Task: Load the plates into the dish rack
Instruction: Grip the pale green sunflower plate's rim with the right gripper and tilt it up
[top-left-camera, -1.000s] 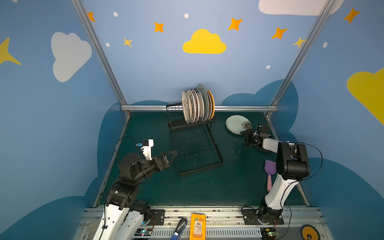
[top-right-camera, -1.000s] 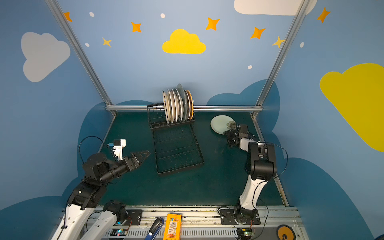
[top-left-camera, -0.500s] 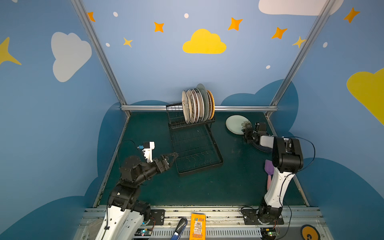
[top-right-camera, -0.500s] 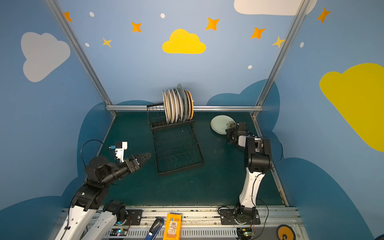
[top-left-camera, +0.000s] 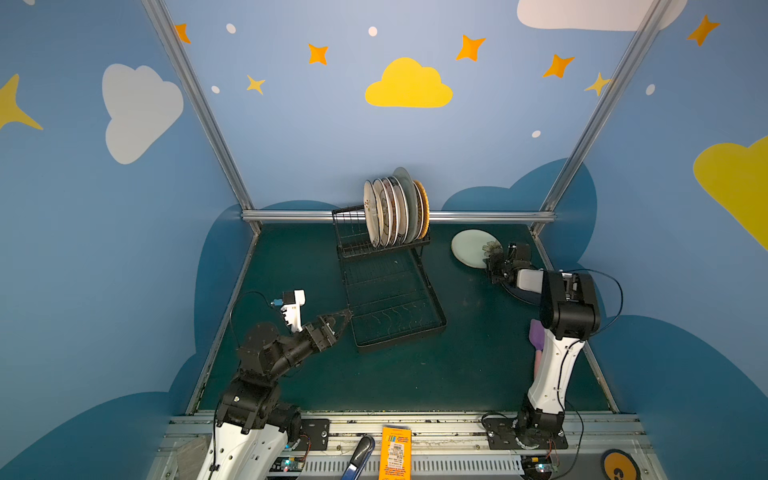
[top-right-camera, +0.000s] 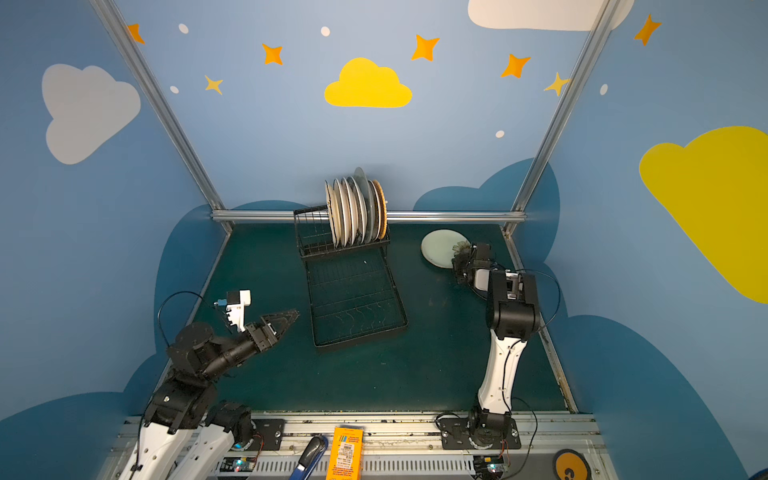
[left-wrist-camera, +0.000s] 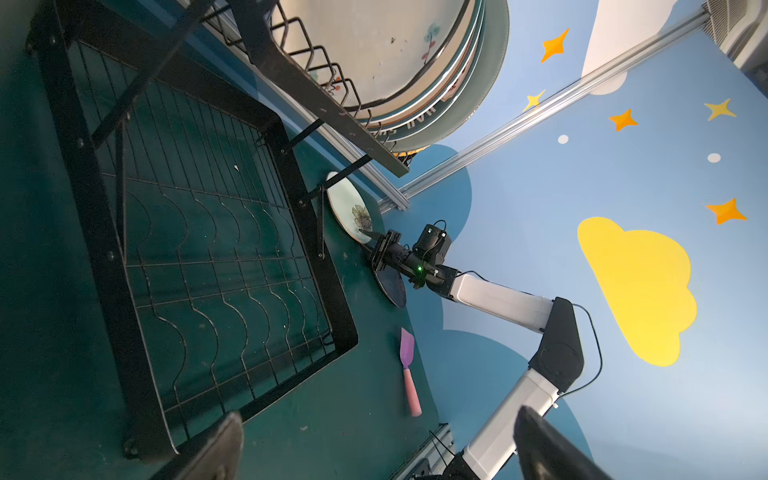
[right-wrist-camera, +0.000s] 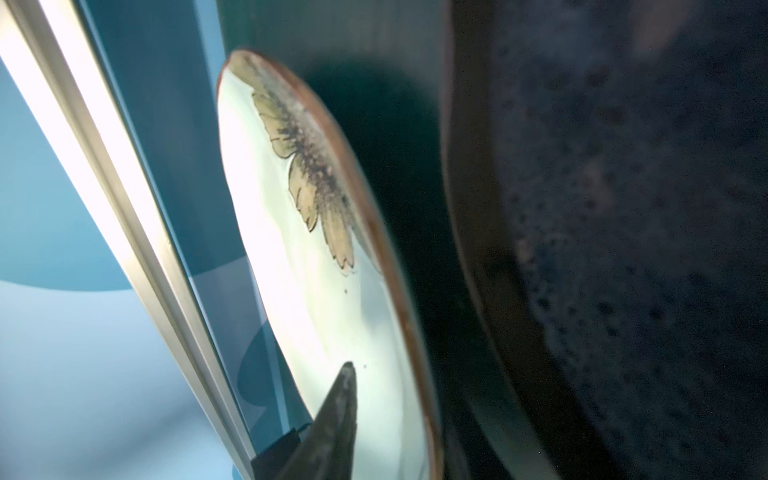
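Note:
Several plates stand upright in the raised end of the black dish rack. At the back right a pale green plate with a flower print lies on the mat. My right gripper is closing on its near rim, one finger flat on its face and the other hidden underneath. A dark navy plate lies beneath that wrist. Left of the rack's tray, my left gripper hangs open and empty.
A pink-handled purple spatula lies on the mat by the right arm's base. An aluminium rail bounds the back edge. An orange box and a blue-handled tool rest on the front frame.
My right gripper's jaws have narrowed onto the pale green plate's rim and the right elbow has swung upright. The left arm has barely moved, still open.

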